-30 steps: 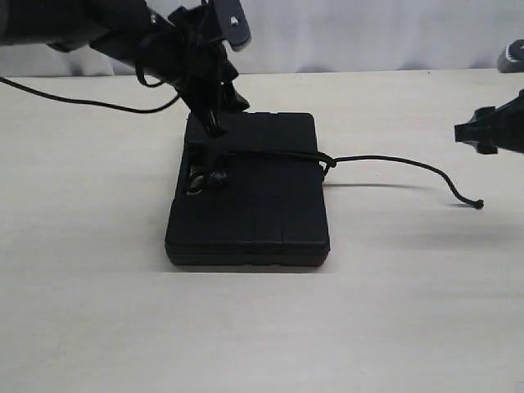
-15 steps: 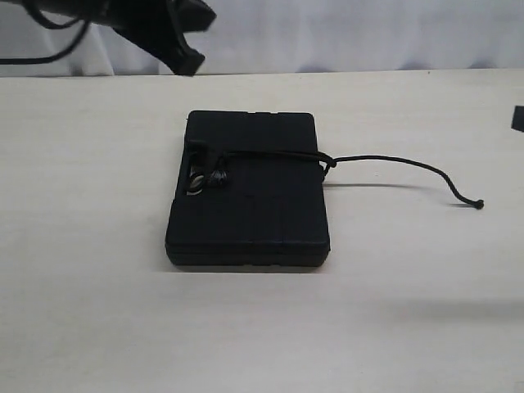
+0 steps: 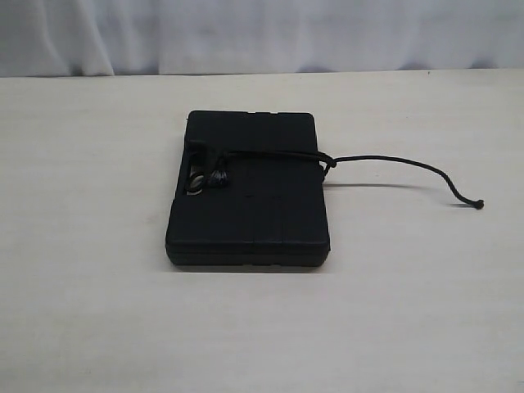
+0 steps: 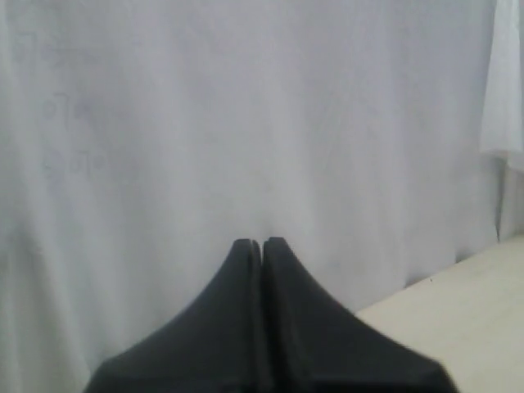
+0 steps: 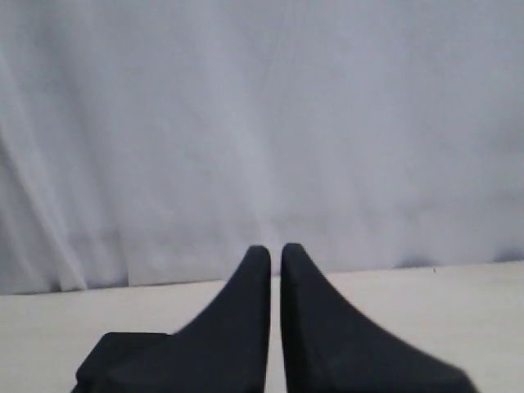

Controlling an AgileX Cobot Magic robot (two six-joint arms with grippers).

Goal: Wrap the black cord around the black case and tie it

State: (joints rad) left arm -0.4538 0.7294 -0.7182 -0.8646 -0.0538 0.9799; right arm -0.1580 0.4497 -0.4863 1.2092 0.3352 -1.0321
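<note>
If the loose end gets pulled: the black cord (image 3: 393,161) seems to go just once across the top of the black case (image 3: 254,221), so a tug on the long tail could slide the loop off the end of the case or undo it.
Knot: a small lump (image 3: 218,178) of cord sits by the handle hole (image 3: 195,182) on the left side of the case. I cannot tell how tight it is, and a loose one might slip.
Tail: it leaves the right edge of the case and lies on the table (image 3: 82,246), ending in a little knob (image 3: 478,204) well apart from the case. An arm that comes down there could catch it and drag the case along.
Case: it lies flat near the middle of the table, and only the cord touches it.
Left gripper (image 4: 261,244): clenched, its two fingers pressed together, holding nothing.
Right gripper (image 5: 275,250): closed too, with just a thin slit between the fingers, holding nothing.
Arms: neither one shows in the exterior view. Both wrist views look at the white curtain (image 4: 246,106) with a bit of table edge, so I think both arms are lifted up and well away from the case.
Job: it looks done or almost done.
</note>
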